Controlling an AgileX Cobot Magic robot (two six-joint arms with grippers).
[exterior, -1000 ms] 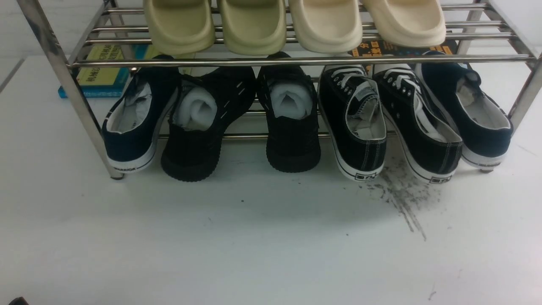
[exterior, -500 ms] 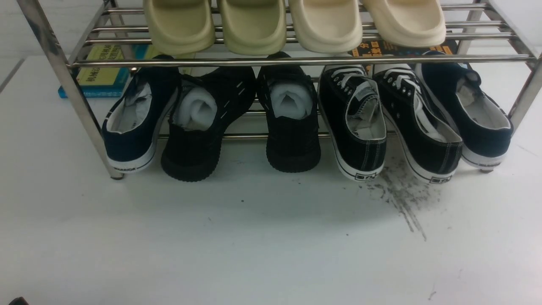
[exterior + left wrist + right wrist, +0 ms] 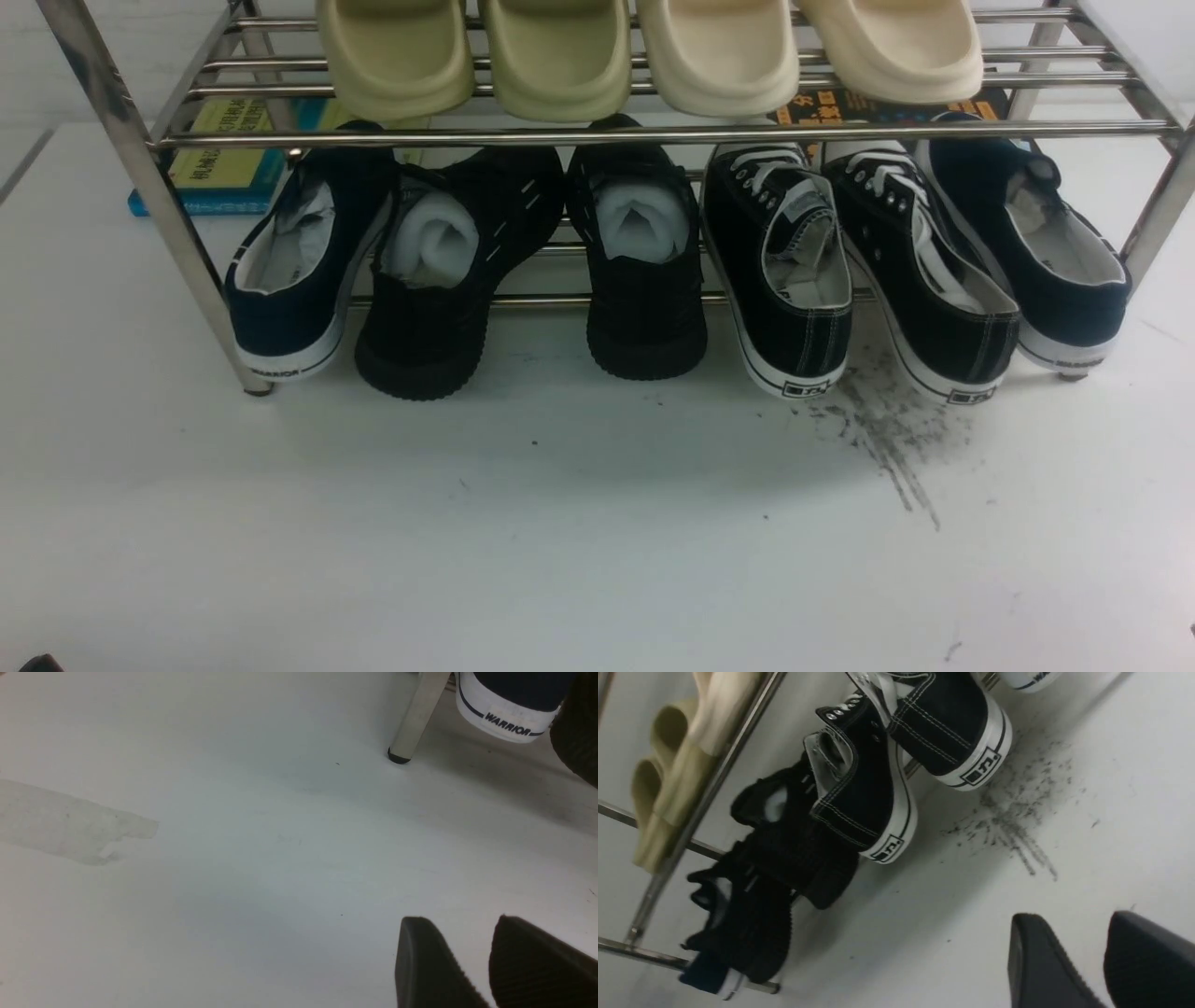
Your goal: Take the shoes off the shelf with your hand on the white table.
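The pair of black canvas sneakers with white laces, one (image 3: 784,280) beside the other (image 3: 924,280), rests heels-out on the lower tier of the steel shelf (image 3: 653,135), right of centre. Both also show in the right wrist view, one (image 3: 864,802) next to the other (image 3: 948,728). Their heels hang over the white table (image 3: 560,541) beside the dark scuff streaks (image 3: 887,439). My right gripper (image 3: 1073,926) is open and empty, low over the table, short of the streaks (image 3: 1008,821). My left gripper (image 3: 460,928) is open and empty over bare table near the shelf's left leg (image 3: 416,718).
Navy shoes sit at both ends of the lower tier, left (image 3: 299,271) and right (image 3: 1046,252). Two all-black shoes stuffed with paper (image 3: 644,261) sit between. Beige slippers (image 3: 560,56) fill the top tier. Books (image 3: 224,159) lie behind the shelf.
The shoes and shelf have not moved. A small dark speck has appeared at the right edge of the front view.
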